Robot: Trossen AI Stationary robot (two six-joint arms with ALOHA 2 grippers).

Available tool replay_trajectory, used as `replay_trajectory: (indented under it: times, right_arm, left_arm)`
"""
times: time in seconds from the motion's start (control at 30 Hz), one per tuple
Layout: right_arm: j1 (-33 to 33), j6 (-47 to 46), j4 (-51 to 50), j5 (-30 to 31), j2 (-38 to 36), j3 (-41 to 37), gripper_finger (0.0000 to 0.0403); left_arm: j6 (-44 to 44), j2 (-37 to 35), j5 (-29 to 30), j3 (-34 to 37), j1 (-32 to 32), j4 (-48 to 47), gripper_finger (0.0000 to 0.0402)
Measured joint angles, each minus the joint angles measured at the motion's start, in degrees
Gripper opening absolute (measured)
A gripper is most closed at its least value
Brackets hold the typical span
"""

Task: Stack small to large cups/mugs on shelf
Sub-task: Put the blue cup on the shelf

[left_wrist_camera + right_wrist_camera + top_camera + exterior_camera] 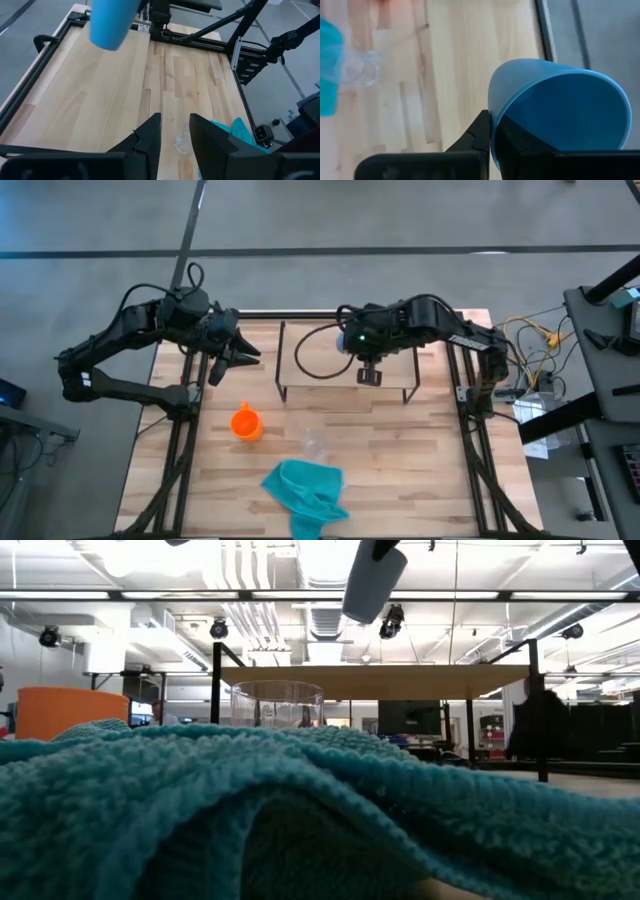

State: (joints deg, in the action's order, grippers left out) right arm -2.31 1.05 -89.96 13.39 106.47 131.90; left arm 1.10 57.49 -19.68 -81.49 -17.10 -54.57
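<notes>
My right gripper (370,372) hangs over the shelf (300,370) and is shut on the blue cup (112,22), which it holds in the air above the shelf board (375,680). In the high view the arm hides most of the cup. My left gripper (245,352) waits open near the table's far left, touching nothing. The orange mug (246,423) stands on the table in front of the shelf. The tiny clear glass cup (316,443) stands to its right, near the teal cloth (305,495). My right gripper (491,122) holds the blue cup by its wall at the rim (492,107), one finger inside the cup and one outside. The fingers come from above. The cup (372,580) hangs tilted below them, closed bottom lowest, lifted clear of the shelf board.
The teal cloth (300,810) lies bunched at the table's near edge, in front of the low camera. Black frame rails (470,430) run along both table sides. Cables and equipment (540,360) sit off the table's right side. Bare wood (400,460) lies right of the glass cup.
</notes>
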Motion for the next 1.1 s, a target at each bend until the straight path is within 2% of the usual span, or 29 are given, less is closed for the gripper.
replay_trajectory:
  times: [0.3, 0.67, 0.87, 1.1]
  right_arm:
    - [0.01, -5.12, -0.12, -2.73, -7.75, -14.94, 0.0008]
    - [-0.57, -12.27, -0.04, -3.08, -18.29, -30.26, 0.0009]
    - [-0.75, -12.62, -0.09, -4.81, -19.36, -35.64, 0.0008]
    - [-0.73, -9.93, 0.04, -4.09, -17.49, -36.77, 0.0010]
  left_arm:
    - [0.00, -0.20, 0.00, 0.02, 0.00, 0.00, 0.0088]
    - [0.00, -0.01, 0.00, 0.02, 0.00, 0.02, 0.0088]
    - [0.02, 0.36, 0.00, 0.02, -0.01, 0.31, 0.0088]
    - [0.03, 1.08, 0.00, 0.07, -0.01, 1.19, 0.0088]
